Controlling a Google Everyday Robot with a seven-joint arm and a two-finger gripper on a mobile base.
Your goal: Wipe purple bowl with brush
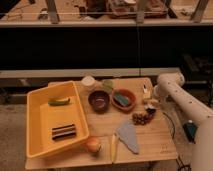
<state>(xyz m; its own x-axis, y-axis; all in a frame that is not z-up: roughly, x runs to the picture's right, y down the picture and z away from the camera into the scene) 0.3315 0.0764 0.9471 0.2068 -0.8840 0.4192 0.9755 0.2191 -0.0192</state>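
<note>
At the near edge of the surface [155, 146] lie a grey cloth [128, 136] and a pale stick [113, 147], and the robot's arm [192, 107] is cut off at the right. Further back the tool [150, 106] hangs low at the right side, standing open, its tips hard to make out. The purple bowl [99, 100] stands in the middle, left of it; the brush [146, 90], small and blurred, lies just behind the tool.

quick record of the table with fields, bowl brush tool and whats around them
purple bowl: upright, mid-table, just right of the yellow bin
brush: lying right of the orange-brown bowl
tool: open, over the table's right side by the brush, nothing seen held
bin contents: green item, dark striped item
task state: brush not yet picked up
</note>
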